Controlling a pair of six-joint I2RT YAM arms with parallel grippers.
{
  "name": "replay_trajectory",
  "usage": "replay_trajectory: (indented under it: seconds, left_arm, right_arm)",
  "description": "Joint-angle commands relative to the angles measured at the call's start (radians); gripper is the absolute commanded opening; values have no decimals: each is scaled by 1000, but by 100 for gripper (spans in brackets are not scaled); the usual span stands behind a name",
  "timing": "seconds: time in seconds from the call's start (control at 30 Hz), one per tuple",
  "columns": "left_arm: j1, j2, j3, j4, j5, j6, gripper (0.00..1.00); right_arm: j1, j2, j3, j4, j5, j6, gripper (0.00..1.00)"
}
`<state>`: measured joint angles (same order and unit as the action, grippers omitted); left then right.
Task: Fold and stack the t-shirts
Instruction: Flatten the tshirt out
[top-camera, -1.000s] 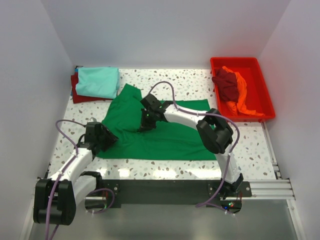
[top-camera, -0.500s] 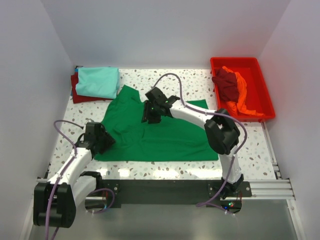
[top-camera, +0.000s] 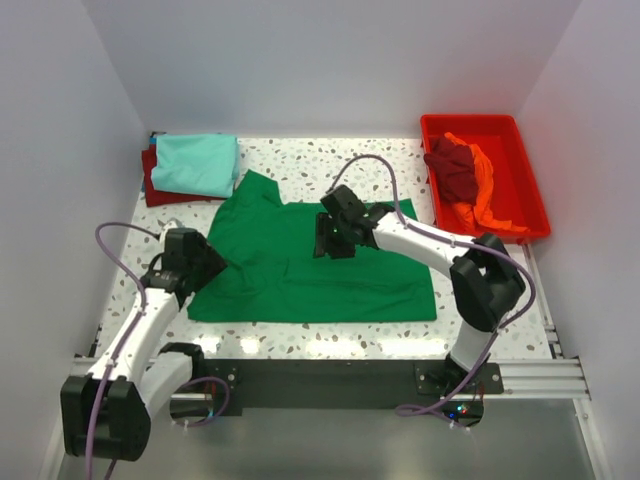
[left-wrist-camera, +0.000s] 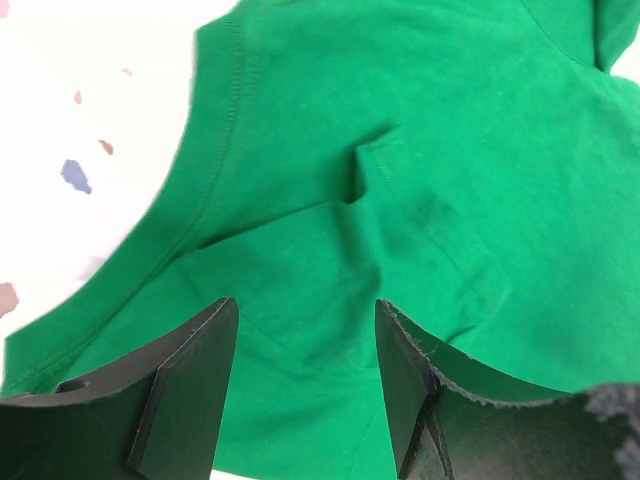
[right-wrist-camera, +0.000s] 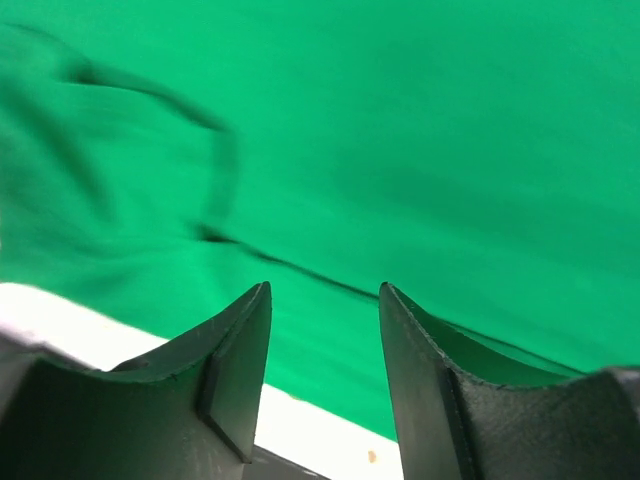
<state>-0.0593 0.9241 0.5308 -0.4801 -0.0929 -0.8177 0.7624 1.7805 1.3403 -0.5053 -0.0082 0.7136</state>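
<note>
A bright green t-shirt (top-camera: 300, 270) lies spread across the middle of the table, one sleeve pointing toward the back left. My left gripper (top-camera: 207, 263) stands open over its left edge, green cloth (left-wrist-camera: 330, 200) under the jaws and nothing pinched between them (left-wrist-camera: 305, 312). My right gripper (top-camera: 331, 241) hovers open above the shirt's upper middle (right-wrist-camera: 400, 130), its jaws (right-wrist-camera: 325, 290) empty. A folded light teal t-shirt (top-camera: 196, 163) rests on a dark red one (top-camera: 154, 187) at the back left. More t-shirts, dark red (top-camera: 452, 165) and orange (top-camera: 486, 202), lie bunched in the tray.
The red plastic tray (top-camera: 470, 120) stands at the back right. White walls close in on three sides. The speckled tabletop (top-camera: 495, 290) shows to the right of the green shirt and along its front edge, by the black rail (top-camera: 320, 378).
My right gripper opened, let go of the green cloth and moved right. The raised fold on the shirt's left side has dropped flat. My left gripper shifted slightly back.
</note>
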Motion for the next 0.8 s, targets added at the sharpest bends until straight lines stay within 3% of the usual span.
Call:
replay_trajectory:
  seconds: [0.0,0.17,0.47,0.77]
  left_arm:
    - [-34,24,41,60,-11,12,62]
    - [-149,142,49,142,-1,-27,62]
    - [-152,269,-44,322,88,4,62]
    - [-152,272,-124,287,120,-15,63]
  right_arm:
    - [-72,-81,-88,-7,42,-28,52]
    - [-167,-133,-196,-1,43,-48,54]
    - [-229,-135,-348,25,56,-54,55]
    - [-230,-167,-477,14,74,-33,55]
